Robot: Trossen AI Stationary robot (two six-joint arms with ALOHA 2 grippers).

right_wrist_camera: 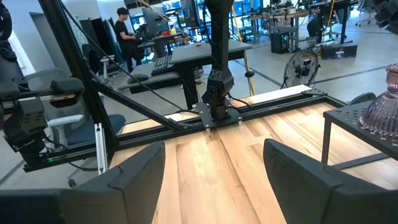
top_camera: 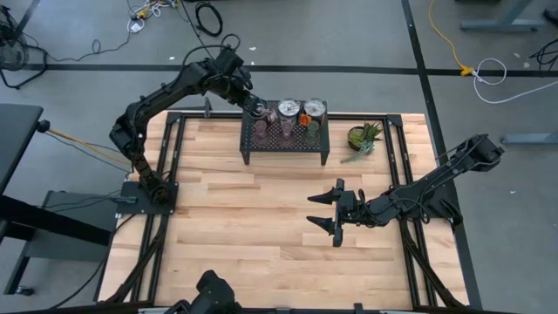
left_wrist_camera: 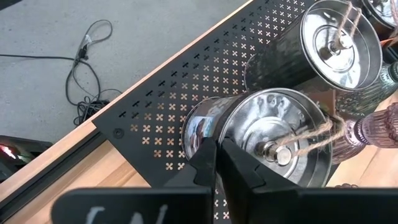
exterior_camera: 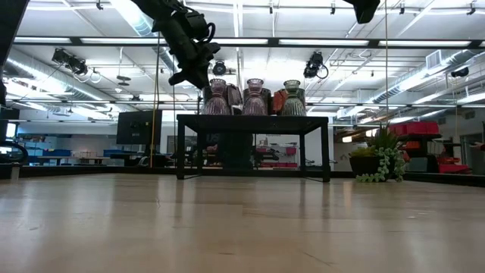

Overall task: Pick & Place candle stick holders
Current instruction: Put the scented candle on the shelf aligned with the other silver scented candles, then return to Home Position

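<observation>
A black mesh rack [top_camera: 283,148] stands at the table's far side. On it, three silver round holders stand in the far row [top_camera: 289,108] and three tinted glass ones in the near row [top_camera: 287,127]. In the low view the glass ones are two pinkish [exterior_camera: 255,95] and one olive [exterior_camera: 292,97]. My left gripper [top_camera: 254,105] is shut on the leftmost silver holder [left_wrist_camera: 273,137], at the rack's far left corner. My right gripper [top_camera: 324,212] is open and empty, well above the table's middle right, its fingers pointing toward the left edge. My left gripper pinches the leftmost silver holder's rim [left_wrist_camera: 216,138], on the side away from its neighbour [left_wrist_camera: 339,43]. One finger [left_wrist_camera: 241,167] is inside the cup and one [left_wrist_camera: 202,165] outside against the wall. The fingers slant down from the far left. Whether the holder still rests on the rack, I cannot tell.
A spiky green potted plant [top_camera: 364,138] stands right of the rack. Twine [left_wrist_camera: 311,130] lies across the held holder's mouth. The pinkish glass holder [left_wrist_camera: 373,127] stands close beside it. Bare wood [top_camera: 253,235] lies near of the rack. A person [right_wrist_camera: 127,31] is in the room beyond.
</observation>
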